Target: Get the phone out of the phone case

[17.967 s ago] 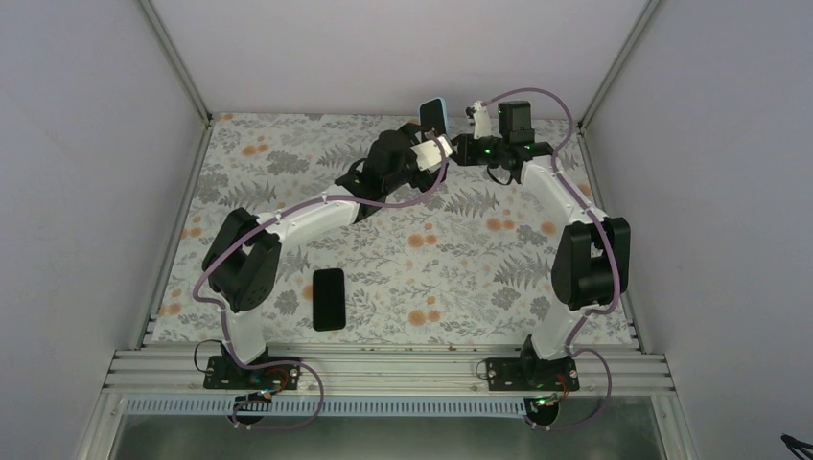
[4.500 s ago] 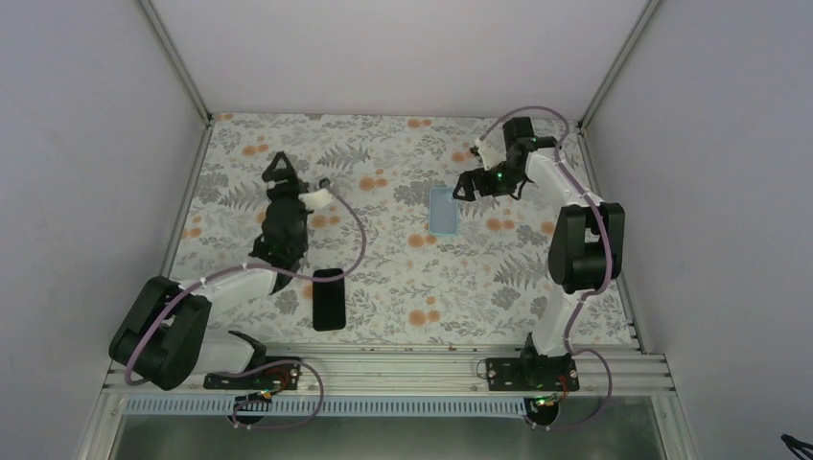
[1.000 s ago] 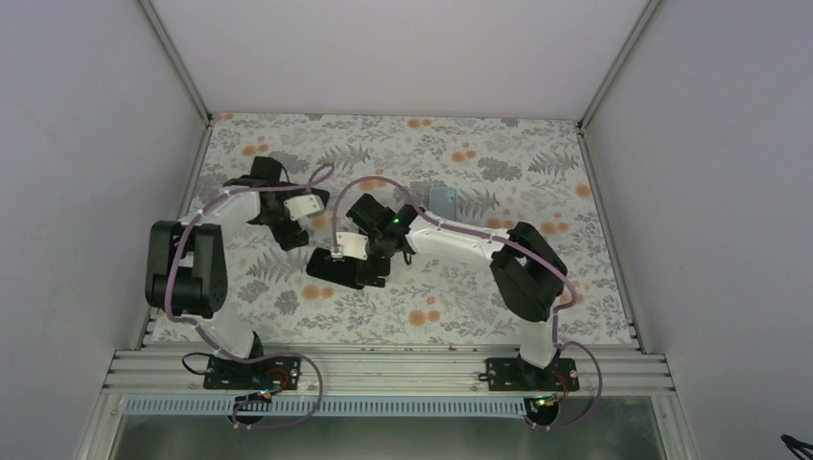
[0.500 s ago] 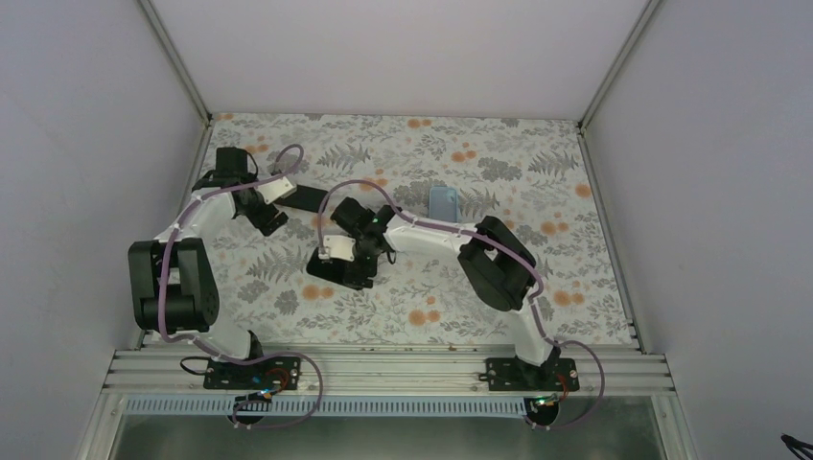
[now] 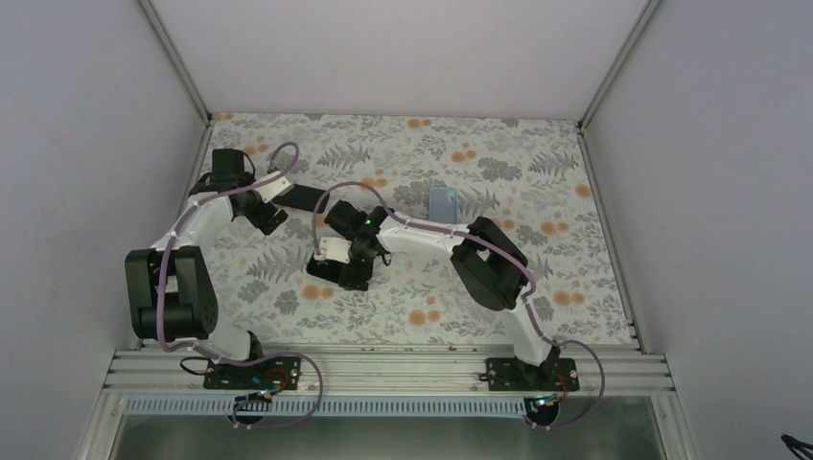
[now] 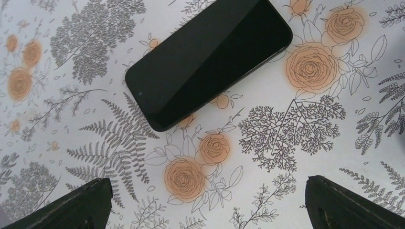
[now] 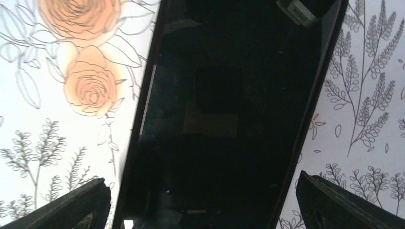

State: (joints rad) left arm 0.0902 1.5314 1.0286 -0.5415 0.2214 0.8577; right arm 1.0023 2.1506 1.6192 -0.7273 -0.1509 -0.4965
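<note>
The phone (image 5: 307,198) (image 6: 210,62) lies bare and flat on the floral table, dark glossy face up, out of its case. My left gripper (image 5: 269,217) (image 6: 205,205) hovers open just beside it, with only tablecloth between its fingers. The light blue phone case (image 5: 442,202) lies by itself further right. My right gripper (image 5: 350,271) (image 7: 203,205) is open and low over a second all-black phone (image 5: 321,269) (image 7: 229,119), its fingers apart on either side of that phone's width.
The floral cloth (image 5: 537,278) covers the table, with grey walls at the left, back and right. The right arm stretches across the table's middle towards the left. An aluminium rail (image 5: 383,369) runs along the near edge.
My left gripper has drawn back to the far left, uncovering the phone lying on the table. The right gripper has come down and towards the near edge, over the other black phone.
</note>
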